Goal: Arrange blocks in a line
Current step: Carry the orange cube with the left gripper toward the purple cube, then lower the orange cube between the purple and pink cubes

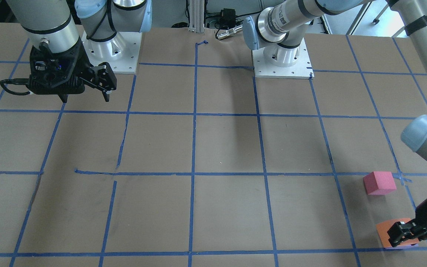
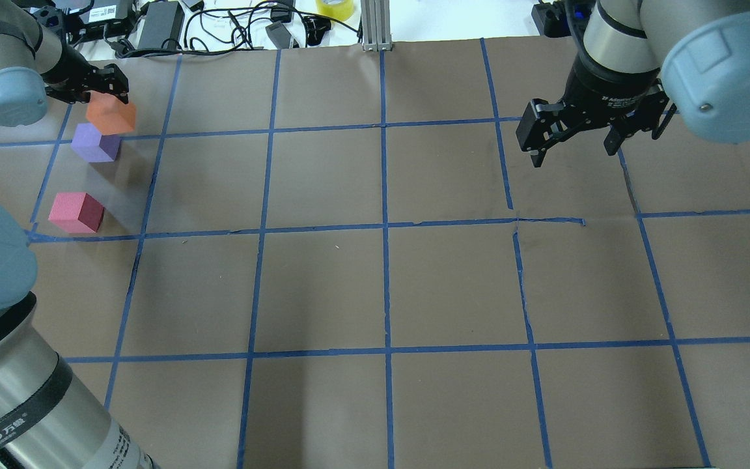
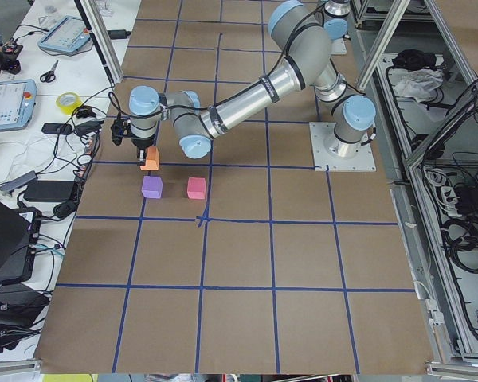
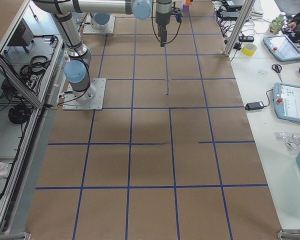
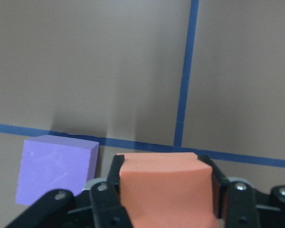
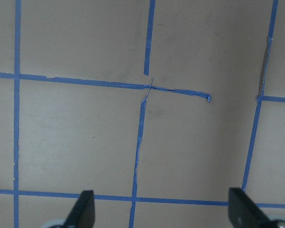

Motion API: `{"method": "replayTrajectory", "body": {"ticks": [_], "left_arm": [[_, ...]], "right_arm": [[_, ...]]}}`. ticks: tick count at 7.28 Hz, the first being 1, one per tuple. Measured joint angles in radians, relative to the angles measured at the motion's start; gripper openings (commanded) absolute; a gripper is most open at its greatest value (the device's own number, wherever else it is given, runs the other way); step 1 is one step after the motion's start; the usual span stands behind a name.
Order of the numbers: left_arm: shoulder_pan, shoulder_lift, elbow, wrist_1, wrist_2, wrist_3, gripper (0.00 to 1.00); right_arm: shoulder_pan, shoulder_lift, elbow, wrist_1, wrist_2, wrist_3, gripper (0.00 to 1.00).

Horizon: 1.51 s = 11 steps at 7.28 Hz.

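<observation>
My left gripper (image 2: 109, 98) is shut on the orange block (image 2: 111, 115) at the far left of the table. The left wrist view shows the orange block (image 5: 165, 183) squeezed between the fingers. The purple block (image 2: 95, 143) lies right beside it, also seen in the left wrist view (image 5: 57, 168). The pinkish-red block (image 2: 75, 212) lies nearer the robot, a gap away from the purple one. The three run roughly in a row. In the front-facing view the pinkish-red block (image 1: 379, 182) and the orange block (image 1: 391, 231) show; the purple one is hidden. My right gripper (image 2: 573, 155) is open and empty, hovering at the far right.
Blue tape lines form a grid on the brown table (image 2: 381, 286). Cables, power bricks and a yellow tape roll (image 2: 334, 8) lie past the far edge. The two arm bases (image 1: 281, 61) stand at the robot's side of the table.
</observation>
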<state>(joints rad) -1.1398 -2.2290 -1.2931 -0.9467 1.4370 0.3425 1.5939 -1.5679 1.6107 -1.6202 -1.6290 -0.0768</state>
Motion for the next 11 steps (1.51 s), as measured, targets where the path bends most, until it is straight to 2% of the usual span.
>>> {"method": "replayTrajectory", "body": {"ticks": [3, 8, 11], "left_arm": [[0.063, -0.008, -0.003, -0.022, 0.0, 0.104, 0.51], [0.09, 0.018, -0.044, -0.063, -0.007, 0.115, 0.51], [0.105, 0.032, -0.076, -0.071, -0.008, 0.148, 0.51]], "right_arm": [[0.001, 0.001, -0.002, -0.04, 0.011, 0.009, 1.0], [0.001, -0.004, 0.007, -0.029, 0.011, 0.01, 1.0], [-0.005, -0.007, 0.002, -0.015, 0.088, 0.005, 1.0]]}}
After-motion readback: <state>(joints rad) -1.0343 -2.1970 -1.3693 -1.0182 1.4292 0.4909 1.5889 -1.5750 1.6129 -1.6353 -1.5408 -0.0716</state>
